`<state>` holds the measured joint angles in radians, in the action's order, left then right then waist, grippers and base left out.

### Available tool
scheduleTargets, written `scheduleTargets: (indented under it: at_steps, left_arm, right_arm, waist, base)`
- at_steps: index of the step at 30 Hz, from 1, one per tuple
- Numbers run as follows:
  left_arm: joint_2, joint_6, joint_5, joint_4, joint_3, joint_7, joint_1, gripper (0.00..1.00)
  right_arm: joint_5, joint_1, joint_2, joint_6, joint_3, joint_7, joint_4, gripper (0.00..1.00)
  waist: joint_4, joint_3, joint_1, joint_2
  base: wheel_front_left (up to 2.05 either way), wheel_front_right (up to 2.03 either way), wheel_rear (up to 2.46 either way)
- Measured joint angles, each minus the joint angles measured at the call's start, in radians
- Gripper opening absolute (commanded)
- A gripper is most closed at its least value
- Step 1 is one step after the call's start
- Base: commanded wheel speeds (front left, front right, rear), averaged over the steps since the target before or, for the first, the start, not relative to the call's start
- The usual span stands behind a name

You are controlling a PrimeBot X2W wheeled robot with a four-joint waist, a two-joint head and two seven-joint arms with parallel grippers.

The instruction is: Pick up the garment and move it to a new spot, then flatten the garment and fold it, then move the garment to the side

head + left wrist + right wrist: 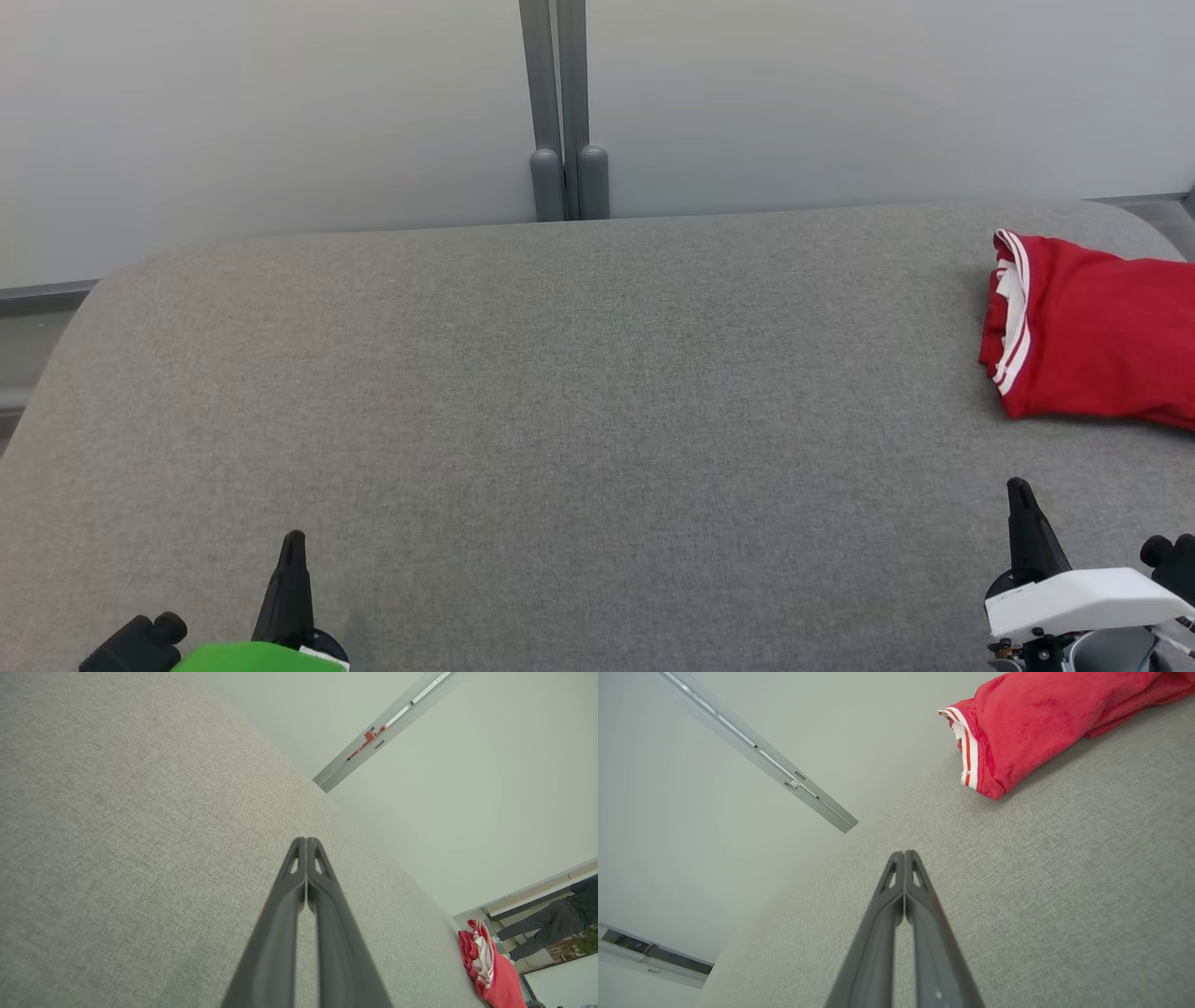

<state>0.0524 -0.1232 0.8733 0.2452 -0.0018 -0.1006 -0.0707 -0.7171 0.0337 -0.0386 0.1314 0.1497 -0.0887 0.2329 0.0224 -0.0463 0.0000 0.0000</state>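
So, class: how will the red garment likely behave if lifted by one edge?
The red garment lies in soft bunched folds, so it would probably droop and unfold, not hold shape. It looks like thin cloth, so likely light. Pushed across the rough-looking grey table, it may drag and wrinkle rather than slide.

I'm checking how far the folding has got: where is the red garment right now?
In the head view the red garment lies at the far right edge of the grey surface, ahead of the right hand and apart from it.
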Motion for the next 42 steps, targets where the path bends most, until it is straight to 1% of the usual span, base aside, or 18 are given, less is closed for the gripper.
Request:
scheduleTargets:
  at_steps: [20,42]
  left_arm:
    - [0.002,-0.001,0.228,0.000,0.030,0.061,0.048,0.00]
    - [0.003,-0.001,0.433,-0.001,0.058,0.117,0.097,0.00]
  right_arm:
    - [-0.272,-0.040,-0.003,0.000,-0.010,0.062,0.003,0.00]
    - [-0.515,-0.080,-0.005,-0.001,-0.020,0.115,0.006,0.00]
  waist:
    - [-0.005,0.012,0.0000,0.0000]
    - [-0.011,0.024,0.0000,0.0000]
  base:
    - [0.00,0.00,0.00]
    - [0.00,0.00,0.00]
